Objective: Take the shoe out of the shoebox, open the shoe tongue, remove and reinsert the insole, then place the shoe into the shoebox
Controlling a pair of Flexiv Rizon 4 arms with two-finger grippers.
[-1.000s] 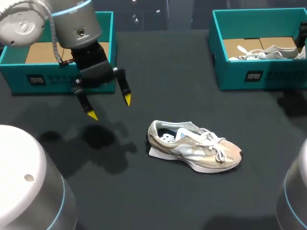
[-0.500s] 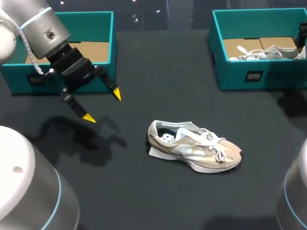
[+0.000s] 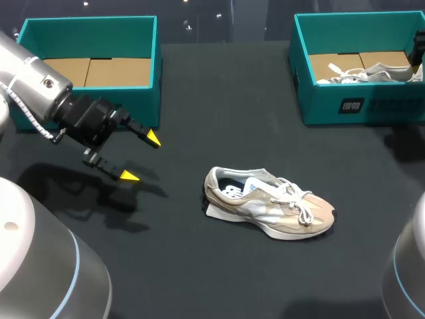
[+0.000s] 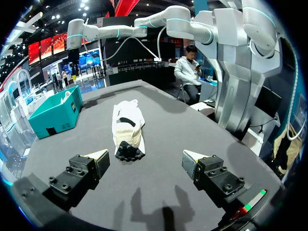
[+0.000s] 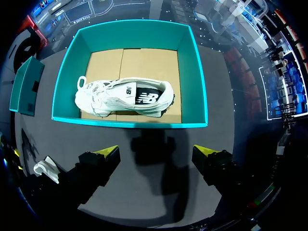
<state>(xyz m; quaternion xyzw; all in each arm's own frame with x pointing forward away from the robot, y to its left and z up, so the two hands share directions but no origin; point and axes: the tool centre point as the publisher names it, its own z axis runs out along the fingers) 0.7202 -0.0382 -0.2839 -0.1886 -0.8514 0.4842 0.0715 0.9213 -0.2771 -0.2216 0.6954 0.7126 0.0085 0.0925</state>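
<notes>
Shoe (image 3: pixel 265 203) lay near the middle of the table (image 3: pixel 219 100), heel toward the left edge and toe toward the right, laces loose over the tongue. The left shoebox (image 3: pixel 156 73) at the far left corner held nothing but its cardboard floor. The right shoebox (image 3: pixel 372 106) at the far right corner held a second shoe (image 5: pixel 125 98).

The left gripper (image 3: pixel 141 157) hung above the table toward the left edge, between the left shoebox and the shoe, fingers spread wide and holding nothing. Its wrist view looked straight along the shoe from the heel end. The right gripper (image 5: pixel 156 153) hovered just outside the right shoebox's near wall, also wide open and empty.

With the shoe out, the step in hand looked to be opening the tongue. To do it well, one gripper should probably pin the shoe at the heel so that it cannot slide. The other could then come down over the laces, pinch only the tongue's free edge and draw it up and toward the toe. Catching a lace loop would likely drag the whole shoe.
</notes>
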